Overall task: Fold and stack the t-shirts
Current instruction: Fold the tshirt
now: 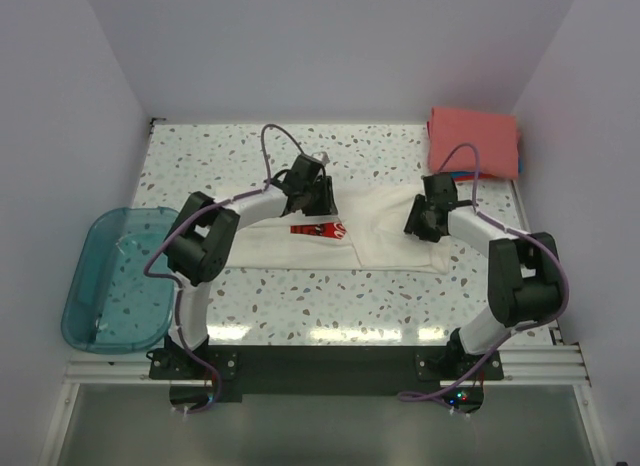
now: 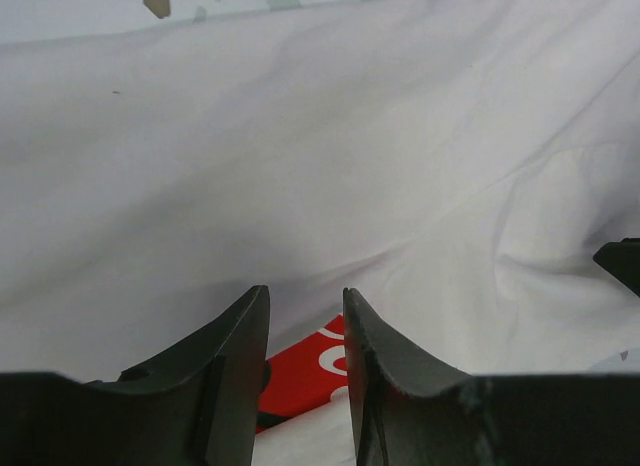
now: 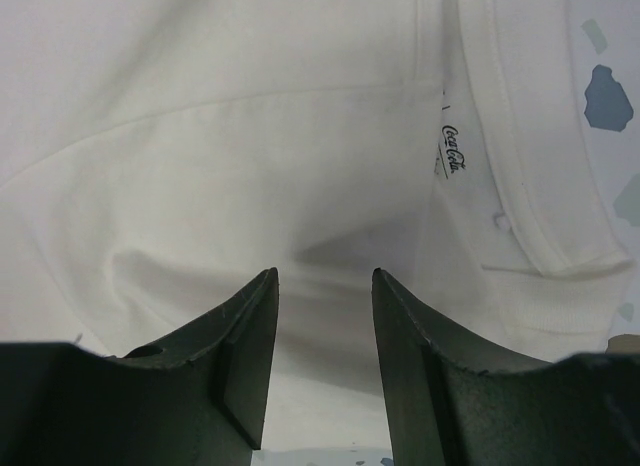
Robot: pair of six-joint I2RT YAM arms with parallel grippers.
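The left end effector (image 1: 312,191) has its two dark fingers (image 2: 235,356) partly open, with a narrow gap between them. Through that gap in its wrist view (image 2: 305,291) a strip of the red-and-white print (image 2: 310,371) shows, and nothing is clamped in the jaws. The fingertips sit at a low ridge of cloth on the cream-white t-shirt (image 2: 300,136).

The right end effector (image 1: 425,218) is also partly open, its fingers (image 3: 245,336) set a little wider apart. Its wrist view (image 3: 325,274) shows the tips just over the same shirt (image 3: 250,136), with plain cloth seen through the gap and nothing gripped. Just beyond the tips runs the ribbed neck band (image 3: 510,136), with a small script label (image 3: 452,151) beside it.

From above, the cream-white t-shirt (image 1: 390,226) lies with its sides folded in, across the middle of the speckled desk (image 1: 380,296), as a long band running left to right. Its print (image 1: 318,229) is near the left end effector, and the right end effector is over the shirt's right end.

The folded coral-red t-shirt (image 1: 475,136) rests at the far right corner of the desk, well apart from the white one. A translucent teal tub (image 1: 72,304) sits at the desk's left edge, beside the left arm.
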